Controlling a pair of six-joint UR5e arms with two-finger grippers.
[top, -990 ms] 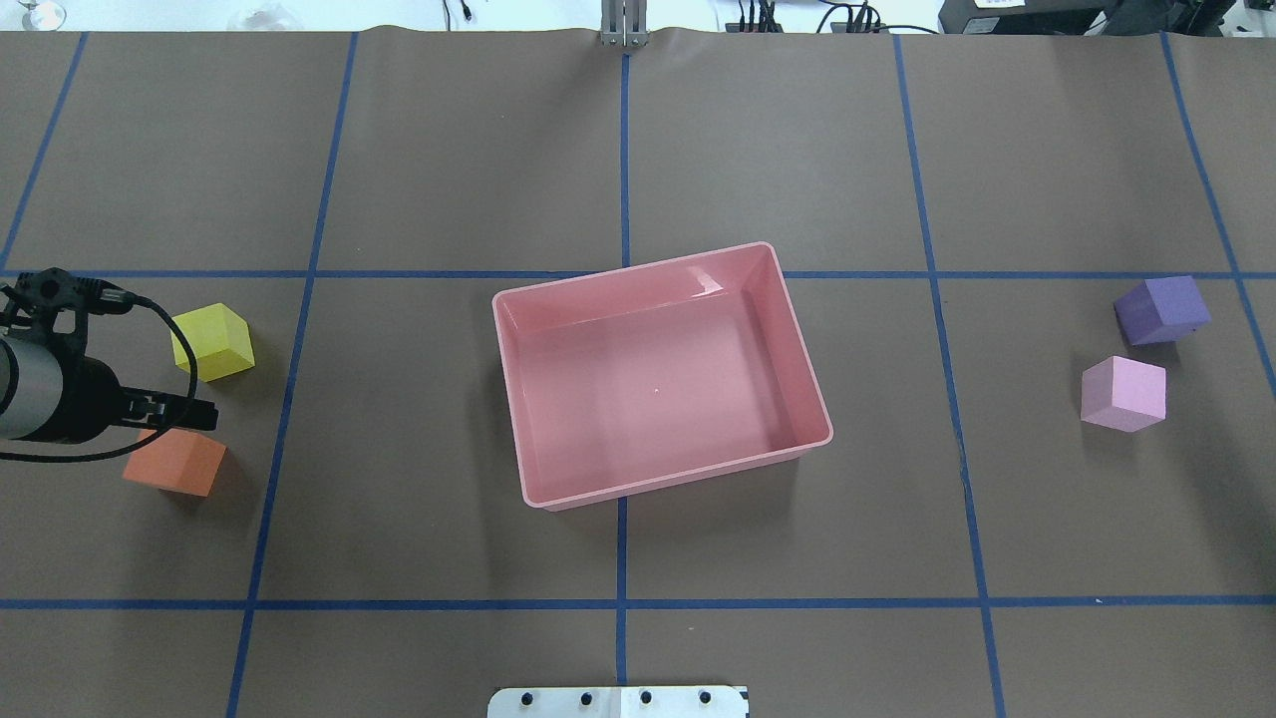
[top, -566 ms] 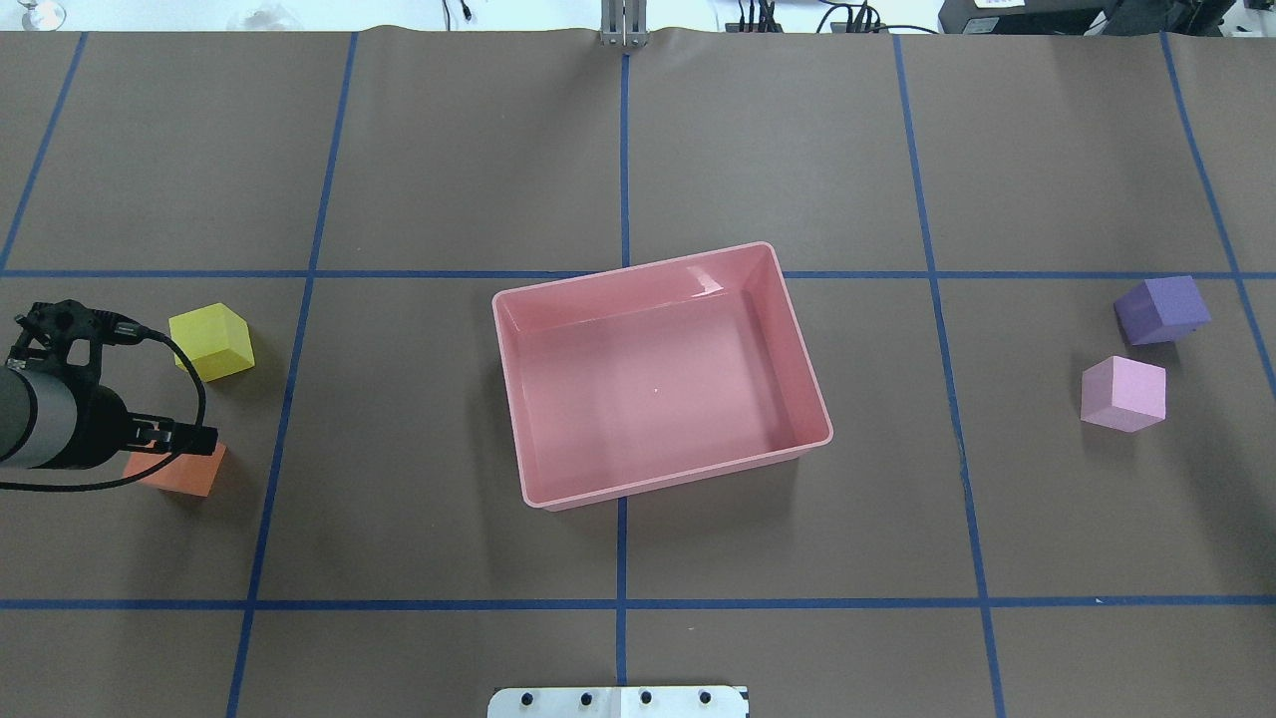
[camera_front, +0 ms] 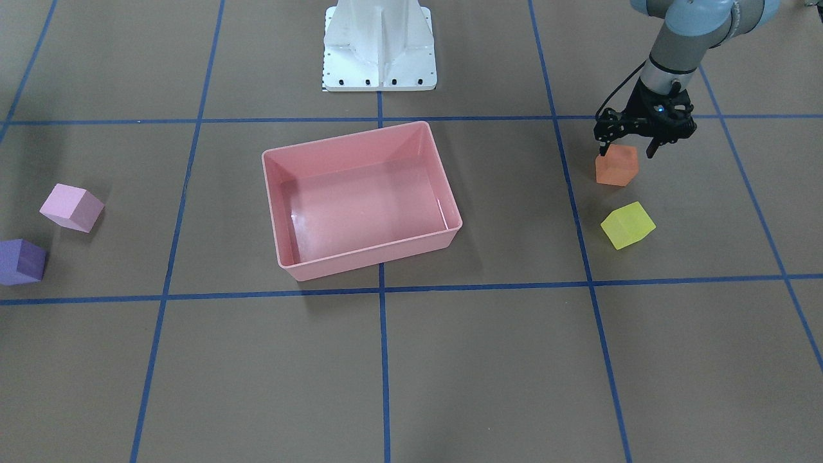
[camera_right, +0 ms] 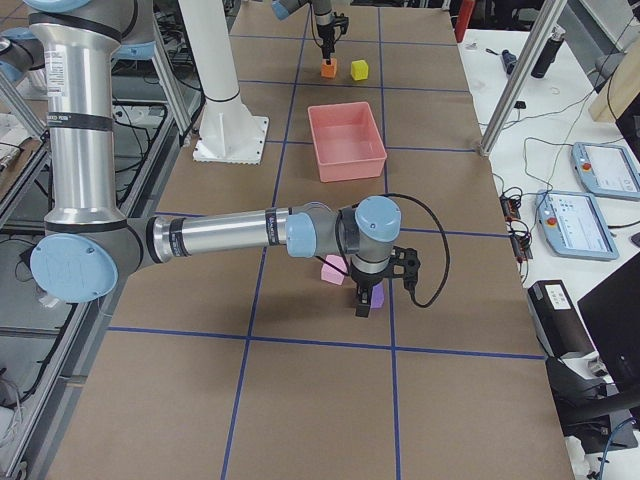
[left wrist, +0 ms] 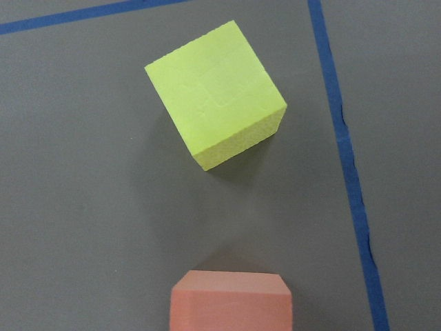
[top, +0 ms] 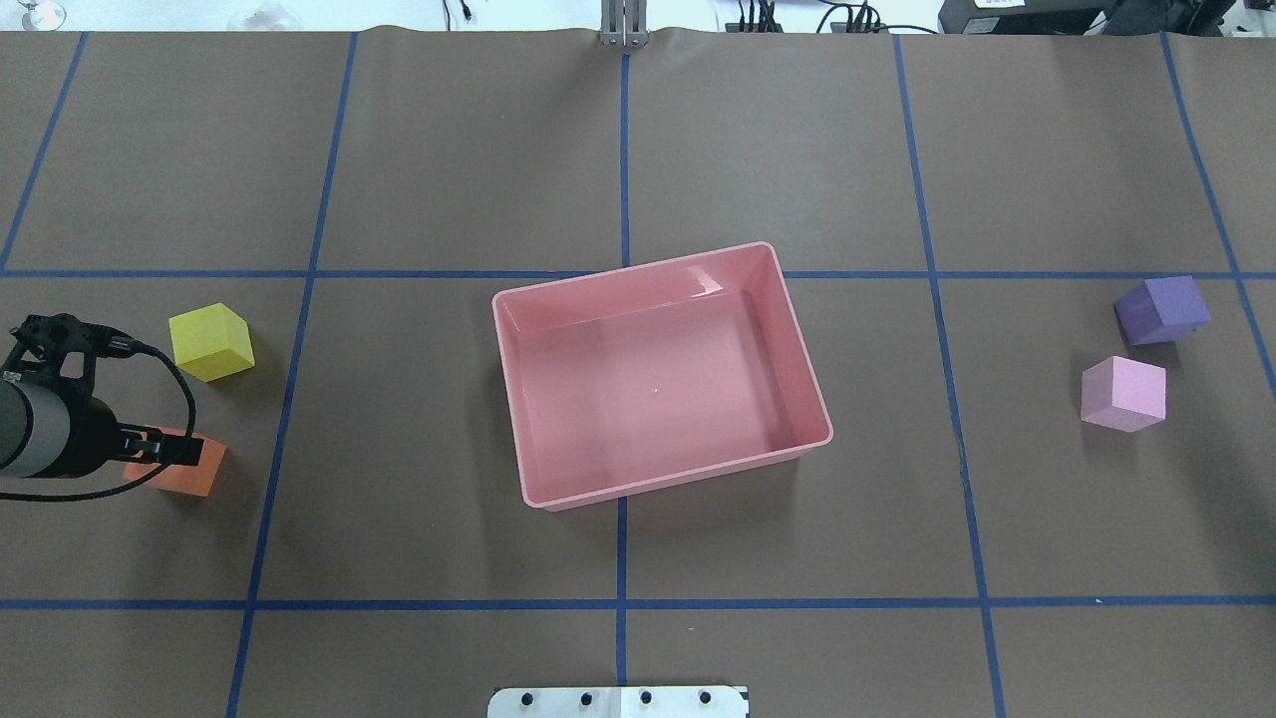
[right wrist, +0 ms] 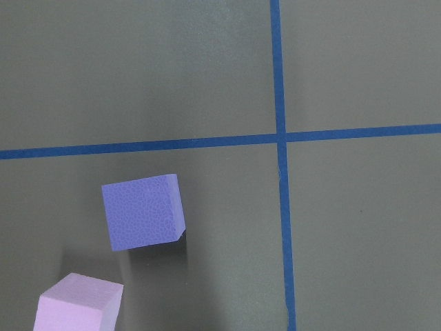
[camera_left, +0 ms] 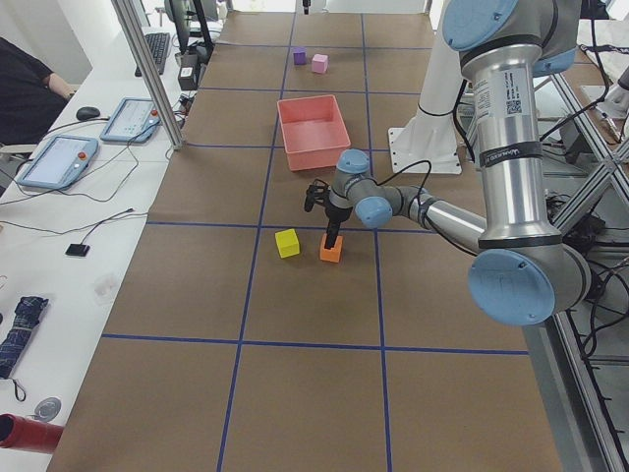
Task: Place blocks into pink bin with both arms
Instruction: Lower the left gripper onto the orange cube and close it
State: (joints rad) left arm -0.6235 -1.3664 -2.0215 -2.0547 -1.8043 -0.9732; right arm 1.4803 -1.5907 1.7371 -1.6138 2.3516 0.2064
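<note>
The pink bin (camera_front: 373,254) is sitting empty mid-frame, with the orange block (camera_front: 616,168), yellow block (camera_front: 627,225), light pink block (camera_front: 71,207) and purple block (camera_front: 20,261) all lying on the counter (camera_front: 450,360). The left hand (camera_front: 627,153), fingers spread wide, is straddling the orange block at upper right, having slid there from beside the yellow block (for the right hand (camera_right: 366,302), there's no telling its spread).

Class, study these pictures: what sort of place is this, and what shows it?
Probably a robotics lab: two jointed arms stand at a table marked with a blue tape grid, and control pendants lie on the side bench.
</note>
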